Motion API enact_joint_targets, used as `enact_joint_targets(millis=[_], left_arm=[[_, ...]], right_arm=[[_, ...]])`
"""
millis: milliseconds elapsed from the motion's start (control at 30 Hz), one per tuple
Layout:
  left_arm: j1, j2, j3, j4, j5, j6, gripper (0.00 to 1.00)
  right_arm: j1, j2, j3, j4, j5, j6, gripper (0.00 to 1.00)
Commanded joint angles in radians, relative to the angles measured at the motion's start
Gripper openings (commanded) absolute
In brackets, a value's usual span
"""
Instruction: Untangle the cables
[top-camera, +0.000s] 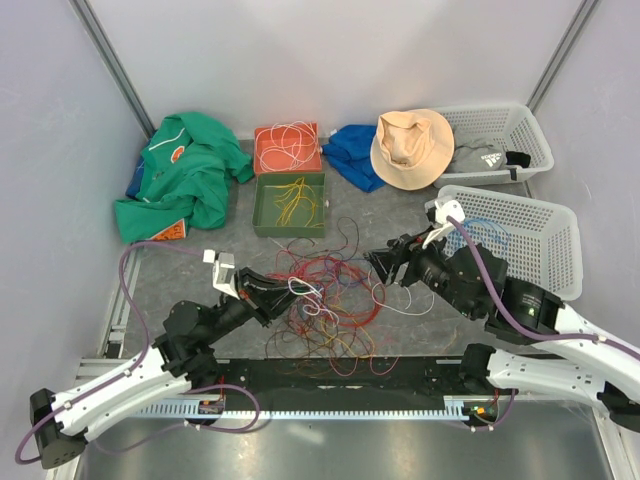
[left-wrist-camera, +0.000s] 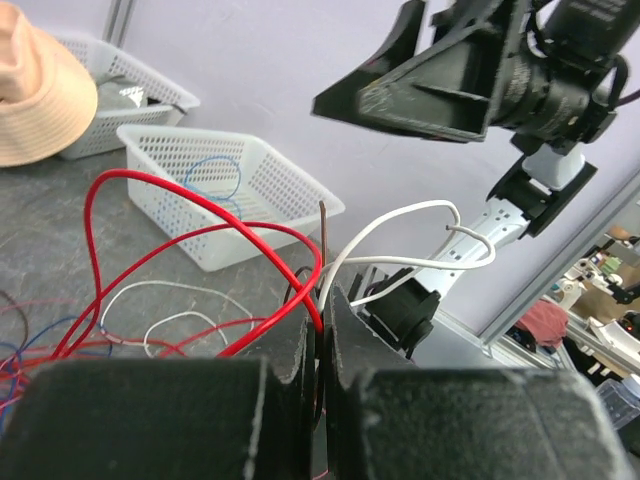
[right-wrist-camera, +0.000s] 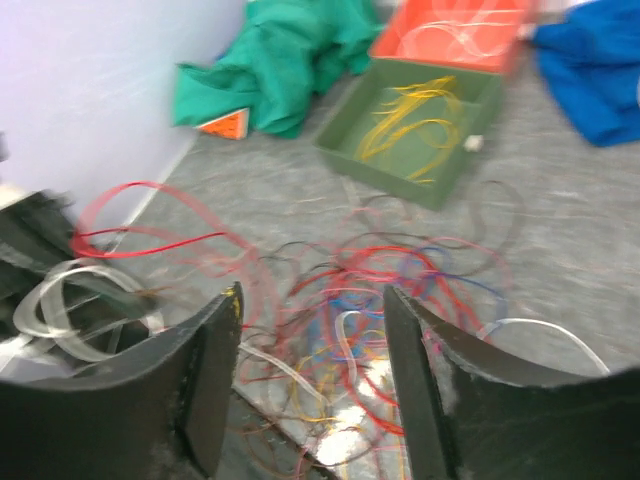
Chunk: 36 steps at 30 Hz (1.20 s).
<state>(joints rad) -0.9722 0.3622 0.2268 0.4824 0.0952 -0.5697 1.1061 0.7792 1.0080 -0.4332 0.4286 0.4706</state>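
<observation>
Left end effector (left-wrist-camera: 325, 305) clenched on cables (left-wrist-camera: 400, 212); right end effector (right-wrist-camera: 312, 300) released, near them

Bright even light, right wrist view motion-blurred

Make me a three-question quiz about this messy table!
1. How many white baskets are there? A. one B. two C. five
2. What holds the yellow cables? A. a basket B. a shoe C. the green tray
3. How is the left gripper? A. shut on a red cable and a white cable B. wide open C. holding a spoon
Answers: 1 B, both stand at the right; 2 C, yellow loops fill it; 3 A, both wires run into its closed tips.
</observation>
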Motion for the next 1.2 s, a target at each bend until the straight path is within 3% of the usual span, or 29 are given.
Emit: enact_joint_targets(millis=[0,333,767,867,967,1000,1033,1133,1167], left_arm=[[-0.002,-0.005,-0.007,-0.061,-0.038,-0.036,0.02],[-0.002,0.099,0.039,-0.097,-0.049,-0.039,0.02],[0.000,0.170,0.071,-0.091,-0.048,-0.032,0.02],[-0.002,0.170,0.072,-0.088,-0.043,-0.035,0.02],[-0.002,0.169,0.074,-0.087,-0.041,-0.035,0.02],[-0.002,0.167,0.074,-0.088,-0.043,-0.038,0.02],[-0.002,0.164,0.074,-0.097,-0.045,-0.038,0.02],[0.000,0.155,0.081,-0.189,-0.090,-0.062,0.02],[-0.002,0.152,0.088,-0.235,-0.182,-0.076,0.02]], right_arm=[[0.001,0.034,-0.022,0.085,-0.193,-0.014,0.63],[0.009,0.057,-0.123,0.258,-0.454,0.017,0.60],[0.026,0.136,-0.160,0.289,-0.516,-0.004,0.55],[0.028,0.173,-0.164,0.277,-0.498,-0.009,0.49],[0.028,0.192,-0.160,0.274,-0.473,-0.009,0.25],[0.028,0.190,-0.158,0.274,-0.453,-0.009,0.10],[0.028,0.171,-0.149,0.269,-0.439,-0.010,0.03],[0.026,0.115,-0.090,0.214,-0.340,-0.030,0.00],[0.028,0.105,-0.060,0.188,-0.309,-0.044,0.00]])
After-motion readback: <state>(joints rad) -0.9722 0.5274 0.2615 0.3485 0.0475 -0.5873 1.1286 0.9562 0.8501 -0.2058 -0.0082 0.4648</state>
